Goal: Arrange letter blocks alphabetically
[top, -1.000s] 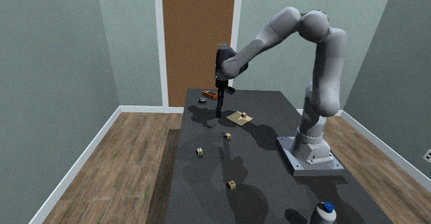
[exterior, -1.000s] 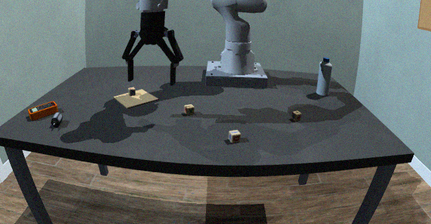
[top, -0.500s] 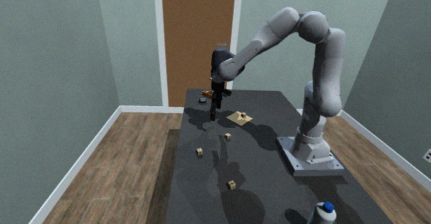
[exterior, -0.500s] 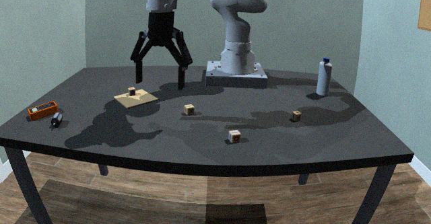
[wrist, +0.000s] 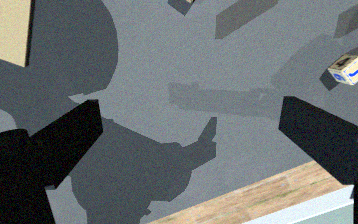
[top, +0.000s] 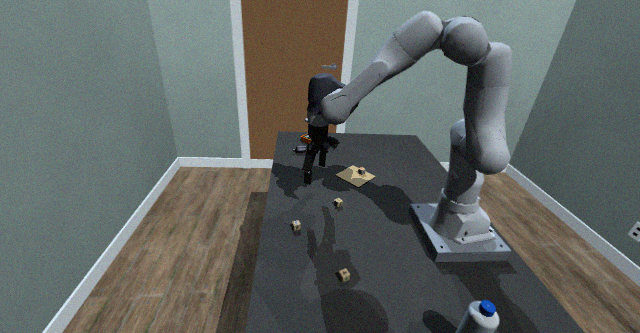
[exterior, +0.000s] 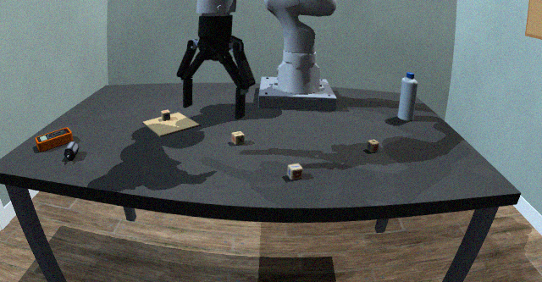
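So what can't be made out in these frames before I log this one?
- Letters on the small tan wooden blocks: too small in the top and exterior views.
- Wrist view: only one cream block with blue marking shows whole; another is cut by the top edge.
- Square tan mat: mostly out of frame in the wrist view only.
- Open black claw: empty.

The arm (top: 475, 103) is smooth pale grey — thick rounded segments with bulbous joints — standing on a square grey base plate (top: 500, 253) with small dark screws at its corners. A dark wrist section carries the black pincer (exterior: 213, 100), two long angular fingers (exterior: 240, 104).
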You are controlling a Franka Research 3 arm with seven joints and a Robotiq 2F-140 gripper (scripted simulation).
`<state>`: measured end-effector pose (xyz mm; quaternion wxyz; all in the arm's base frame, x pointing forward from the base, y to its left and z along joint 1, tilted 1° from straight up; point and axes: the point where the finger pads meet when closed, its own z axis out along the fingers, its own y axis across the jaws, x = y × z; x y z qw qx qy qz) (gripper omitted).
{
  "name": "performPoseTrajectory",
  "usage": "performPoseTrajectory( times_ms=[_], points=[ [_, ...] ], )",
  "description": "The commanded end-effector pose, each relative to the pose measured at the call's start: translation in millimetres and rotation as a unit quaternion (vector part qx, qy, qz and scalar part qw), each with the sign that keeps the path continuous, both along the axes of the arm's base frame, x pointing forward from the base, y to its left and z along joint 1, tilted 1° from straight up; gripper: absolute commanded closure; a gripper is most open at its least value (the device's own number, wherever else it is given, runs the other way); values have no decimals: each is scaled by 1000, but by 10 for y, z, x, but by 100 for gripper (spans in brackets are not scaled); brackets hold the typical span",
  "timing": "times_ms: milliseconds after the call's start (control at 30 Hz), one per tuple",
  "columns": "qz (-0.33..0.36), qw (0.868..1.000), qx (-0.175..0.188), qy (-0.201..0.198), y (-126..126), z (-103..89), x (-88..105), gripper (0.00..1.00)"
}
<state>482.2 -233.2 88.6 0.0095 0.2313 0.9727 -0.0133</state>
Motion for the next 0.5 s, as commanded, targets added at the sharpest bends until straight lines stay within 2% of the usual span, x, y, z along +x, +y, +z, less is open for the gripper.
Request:
performPoseTrajectory(
  times_ms=[0,467],
  points=[
    [-70,998,-3,2,84,-12,39,0],
    [-134,991,-1,-1,416,-31,229,0]
  ],
)
